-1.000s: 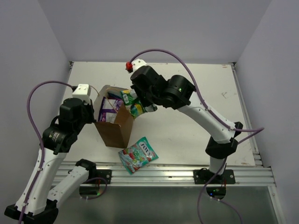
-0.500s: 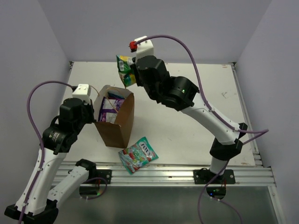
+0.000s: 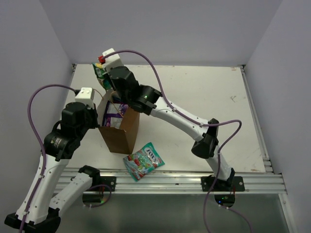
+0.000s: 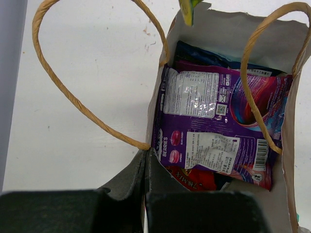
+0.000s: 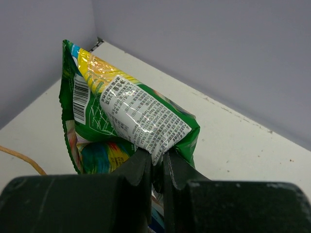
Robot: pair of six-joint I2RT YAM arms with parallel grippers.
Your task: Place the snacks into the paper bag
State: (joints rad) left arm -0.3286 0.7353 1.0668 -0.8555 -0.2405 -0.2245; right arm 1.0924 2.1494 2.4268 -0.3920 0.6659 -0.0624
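From above, the right pincer has swung left, gripping the green packet over the far rim of the paper bag. A teal-pink packet lies on the bench. At the left wrist, the left pincer clamps the bag's rim, with purple packets inside. At the right wrist, the green packet looks glossy and creased.

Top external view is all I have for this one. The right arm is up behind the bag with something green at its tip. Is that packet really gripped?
Observer: Yes. In the right wrist view the right tool is shut on the lower edge of the green packet, which stands up above it.
Operator: And what is the left arm doing at the bag?
Observer: The left tool pinches the rim of the paper bag, close to where a string handle joins.
Operator: What is on top inside?
Observer: A purple packet, back label showing, with a red packet partly covered by it.
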